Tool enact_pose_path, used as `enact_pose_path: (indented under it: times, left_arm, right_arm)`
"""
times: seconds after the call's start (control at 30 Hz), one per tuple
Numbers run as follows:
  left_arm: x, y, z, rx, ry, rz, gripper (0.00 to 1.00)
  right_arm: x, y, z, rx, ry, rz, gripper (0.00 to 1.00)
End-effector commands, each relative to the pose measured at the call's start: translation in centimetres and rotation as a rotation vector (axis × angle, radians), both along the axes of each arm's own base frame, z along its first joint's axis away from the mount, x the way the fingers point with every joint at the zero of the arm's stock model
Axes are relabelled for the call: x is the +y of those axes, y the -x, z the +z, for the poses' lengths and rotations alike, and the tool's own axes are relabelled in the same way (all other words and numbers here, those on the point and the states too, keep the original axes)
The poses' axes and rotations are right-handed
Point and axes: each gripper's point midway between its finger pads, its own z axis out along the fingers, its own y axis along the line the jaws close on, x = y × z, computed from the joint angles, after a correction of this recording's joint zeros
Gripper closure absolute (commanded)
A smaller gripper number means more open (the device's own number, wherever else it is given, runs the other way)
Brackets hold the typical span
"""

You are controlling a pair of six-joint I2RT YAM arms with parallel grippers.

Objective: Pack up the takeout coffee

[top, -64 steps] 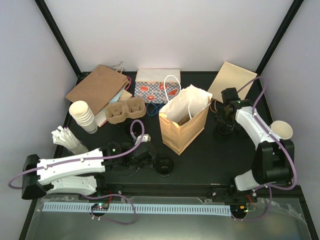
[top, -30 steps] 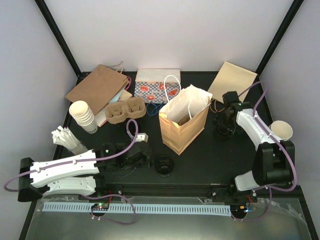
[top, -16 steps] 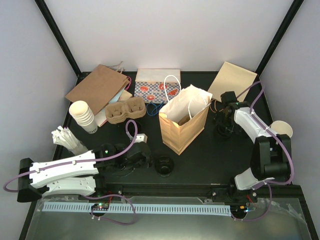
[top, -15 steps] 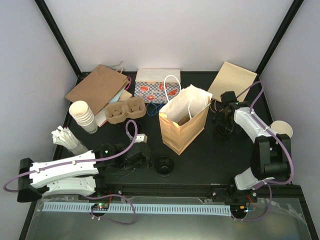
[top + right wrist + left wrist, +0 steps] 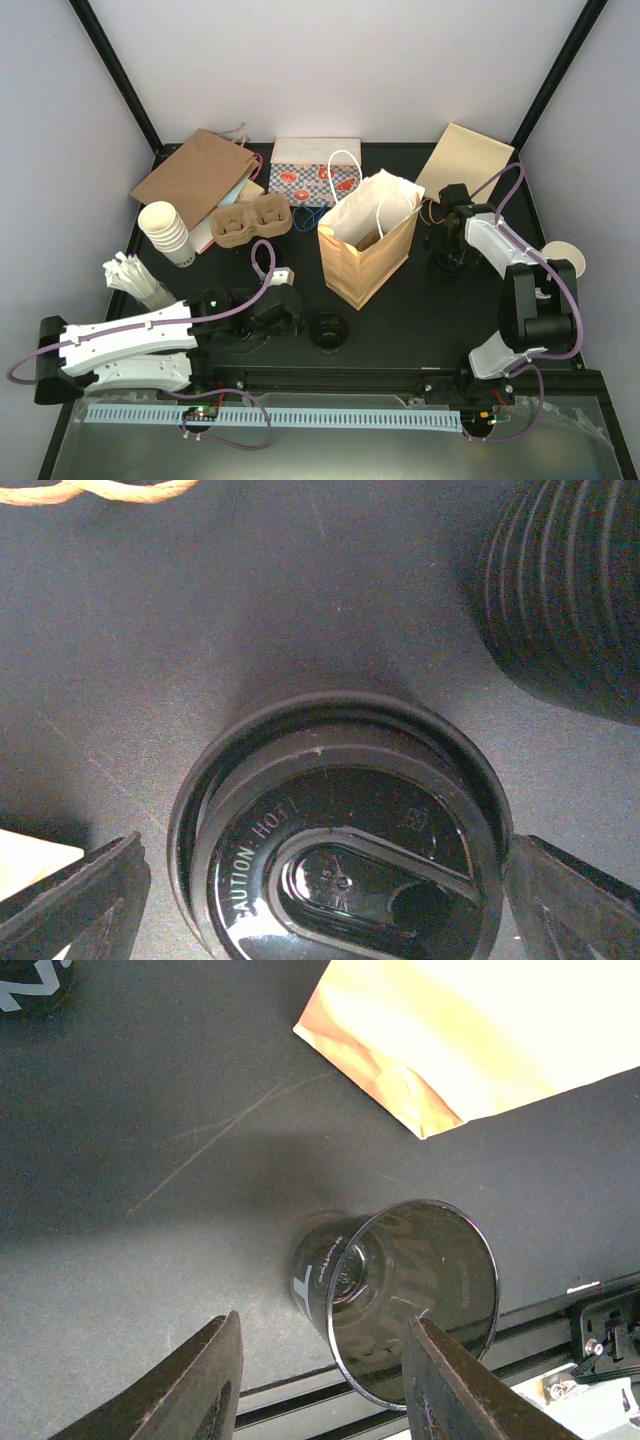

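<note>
1. My left gripper (image 5: 322, 1338) is about half open and has hold of nothing. The open black cup (image 5: 400, 1295) stands on the table (image 5: 420, 310) just ahead of it, by the near edge and near-left of the paper bag (image 5: 368, 250).
2. I judge that half-width is set for a pinch across the cup's wall, though its rim overlaps one finger in the wrist view, so I'd line up first.
3. My right gripper (image 5: 325, 865) hangs spread wide at far right, one finger either side of the lidded black cup (image 5: 340, 830), gripping nothing.
4. That spread lets the fingers clear the lid's rim. A ribbed dark thing (image 5: 570, 580) sits just beside it, so there's little room.
5. The cardboard tray (image 5: 250, 222) lies far left, well apart from both cups, and its hollows look empty.
</note>
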Motion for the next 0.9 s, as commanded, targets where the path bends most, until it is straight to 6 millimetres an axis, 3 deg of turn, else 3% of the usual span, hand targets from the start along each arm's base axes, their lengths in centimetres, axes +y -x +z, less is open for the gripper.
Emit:
enact_pose_path:
  times: [0.0, 0.2, 0.87]
  left_arm:
    - [-0.01, -0.58, 0.17, -0.034, -0.012, 0.005, 0.54]
    - [-0.03, -0.62, 0.11, -0.034, -0.016, 0.005, 0.54]
    - [0.04, -0.48, -0.16, -0.024, -0.022, 0.003, 0.54]
  right_arm:
    - [-0.05, -0.3, -0.48, -0.007, 0.012, -0.004, 0.02]
    - [-0.13, -0.35, -0.32, -0.012, 0.017, -0.004, 0.09]
    - [-0.18, -0.16, -0.42, -0.008, 0.02, 0.0, 0.13]
